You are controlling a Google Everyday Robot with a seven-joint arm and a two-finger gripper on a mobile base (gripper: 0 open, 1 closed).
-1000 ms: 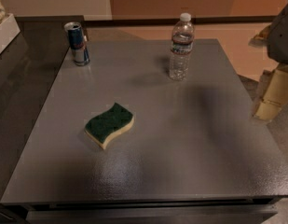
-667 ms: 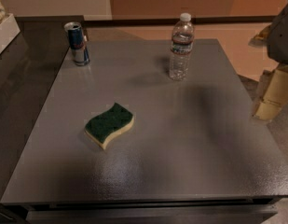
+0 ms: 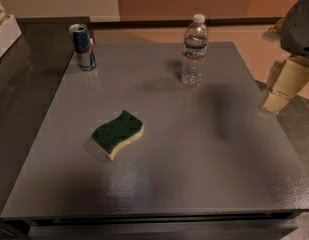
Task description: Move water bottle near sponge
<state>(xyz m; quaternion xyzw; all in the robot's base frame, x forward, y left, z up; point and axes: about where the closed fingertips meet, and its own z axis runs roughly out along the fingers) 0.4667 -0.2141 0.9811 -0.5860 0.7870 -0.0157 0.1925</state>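
Since the clear ribbed plastic water bottle with its white cap and dark label band (image 3: 194, 54) stands upright and quite alone, behind the sponge and off to its right and well apart from it, there is open room around it for a sideways approach. The sponge, a flat wavy S-shaped pad with a dark green scouring top over pale yellow foam (image 3: 117, 133), lies on the grey speckled metal table (image 3: 194, 184). A blue-and-silver drink can (image 3: 83, 47) stands behind the sponge to its left, far from any likely path. The robot's cream-coloured gripper (image 3: 280, 91) hangs far to the right of the sponge, out past the table's right edge and clear of the bottle. It has hold of nothing, and it is fully open. As for handling, I judge the bottle light and thin-walled, so it will give under a hard squeeze, and its smooth plastic may slip. Being tall on a narrow base, it will tip readily if nudged near the cap or dragged across the table. How much water is in it does not show, so its weight is uncertain. The best hold looks to be across the ribbed body just below the label band, where the ribs stiffen the wall and the grip sits low enough to keep it upright.
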